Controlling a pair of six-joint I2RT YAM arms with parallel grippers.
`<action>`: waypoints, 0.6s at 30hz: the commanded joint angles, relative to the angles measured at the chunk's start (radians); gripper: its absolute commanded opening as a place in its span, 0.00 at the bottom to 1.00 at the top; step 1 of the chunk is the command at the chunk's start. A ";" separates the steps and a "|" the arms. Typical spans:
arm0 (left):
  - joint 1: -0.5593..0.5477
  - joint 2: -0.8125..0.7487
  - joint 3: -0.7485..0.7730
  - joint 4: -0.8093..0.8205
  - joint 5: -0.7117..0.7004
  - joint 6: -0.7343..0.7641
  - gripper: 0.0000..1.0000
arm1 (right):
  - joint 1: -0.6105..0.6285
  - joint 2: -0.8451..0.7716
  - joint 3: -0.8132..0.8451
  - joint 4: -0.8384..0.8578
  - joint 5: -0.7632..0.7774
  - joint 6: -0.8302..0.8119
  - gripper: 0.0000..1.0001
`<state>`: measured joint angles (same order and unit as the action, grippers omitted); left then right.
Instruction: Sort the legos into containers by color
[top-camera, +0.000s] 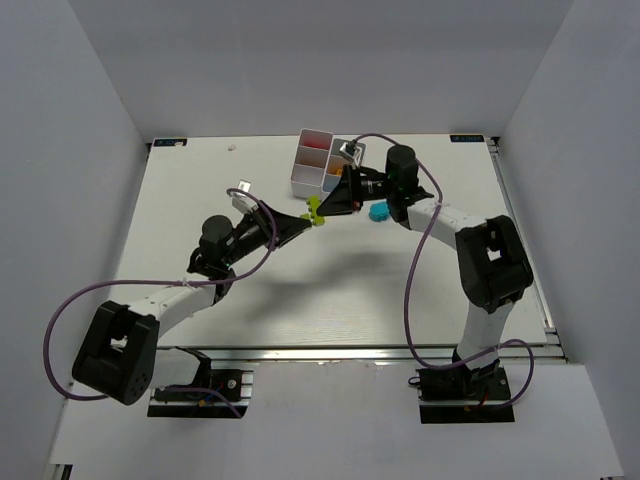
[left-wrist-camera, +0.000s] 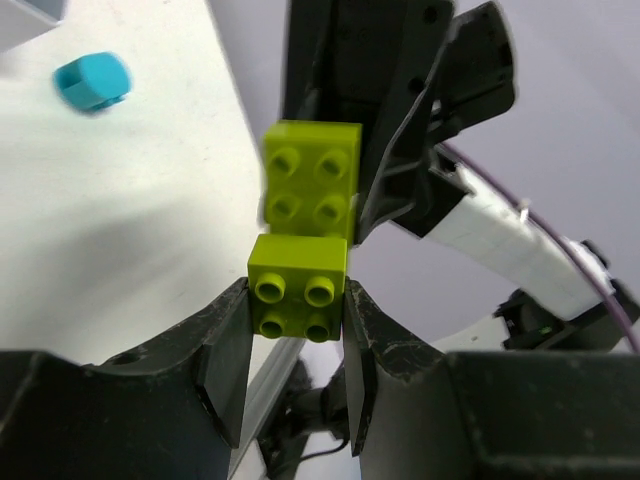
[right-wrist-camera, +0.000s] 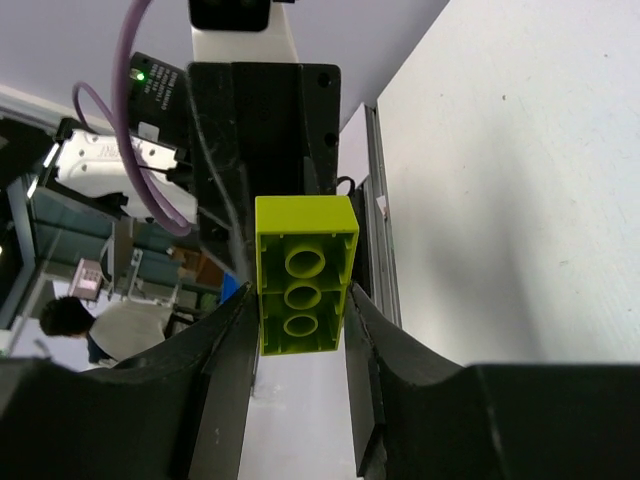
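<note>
Both grippers meet above the table in front of the containers (top-camera: 306, 176). My left gripper (top-camera: 306, 221) is shut on a lime lego (left-wrist-camera: 298, 285), studs facing its camera (left-wrist-camera: 297, 300). A second lime lego (left-wrist-camera: 312, 180) sits right above it against my right gripper's fingers (left-wrist-camera: 400, 170). I cannot tell whether the two are joined. My right gripper (top-camera: 324, 207) is shut on a lime lego (right-wrist-camera: 305, 275), seen from its hollow underside between the jaws (right-wrist-camera: 300, 310). A cyan lego (top-camera: 378, 212) lies on the table right of the grippers and also shows in the left wrist view (left-wrist-camera: 92, 80).
The white bins hold red and orange pieces (top-camera: 316, 157). The right arm (top-camera: 440, 215) reaches in from the right beside the bins. Purple cables (top-camera: 415, 270) loop over the table. A metal rail (top-camera: 360, 352) runs along the near edge.
</note>
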<state>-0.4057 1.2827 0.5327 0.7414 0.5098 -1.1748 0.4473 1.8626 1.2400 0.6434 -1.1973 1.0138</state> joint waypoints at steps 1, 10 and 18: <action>0.048 -0.037 0.006 -0.125 0.021 0.055 0.00 | -0.062 -0.008 0.058 0.033 0.004 -0.024 0.00; 0.116 -0.010 0.067 -0.218 0.038 0.110 0.00 | -0.070 -0.029 0.075 -0.095 0.039 -0.170 0.00; 0.099 0.272 0.397 -0.467 -0.217 0.357 0.00 | -0.087 -0.115 0.142 -0.573 0.242 -0.719 0.00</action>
<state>-0.2977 1.4742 0.8188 0.3725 0.4324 -0.9485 0.3737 1.8275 1.3468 0.2173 -1.0386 0.5171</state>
